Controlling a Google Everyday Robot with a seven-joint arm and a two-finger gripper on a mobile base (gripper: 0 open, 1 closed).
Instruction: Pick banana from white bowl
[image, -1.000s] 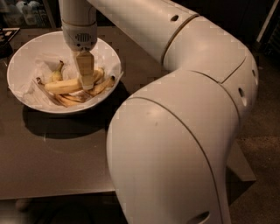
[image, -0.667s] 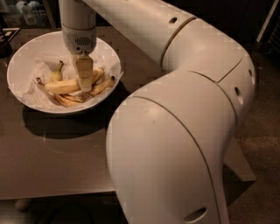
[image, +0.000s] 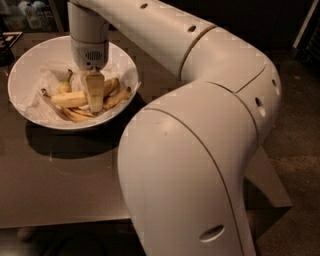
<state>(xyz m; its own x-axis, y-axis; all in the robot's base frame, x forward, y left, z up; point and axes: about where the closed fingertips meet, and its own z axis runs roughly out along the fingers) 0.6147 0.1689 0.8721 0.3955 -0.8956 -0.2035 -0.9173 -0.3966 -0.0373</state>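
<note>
Hanging inside white bowl (image: 122, 67), hand (image: 95, 96) at right end of banana (image: 69, 99), grip cannot be told

desk (image: 65, 185): dark matte top, near right corner in view. white bowl (image: 20, 70): toward the far left corner of the desk, lined with crumpled paper (image: 42, 82). banana (image: 67, 99): pale yellow, lying crosswise in the bowl among thinner bananas (image: 116, 97). gripper (image: 94, 106): pointing down inside the bowl, over the banana's right end. arm (image: 210, 65): white, bulky, rising at the desk's near right edge.
</note>
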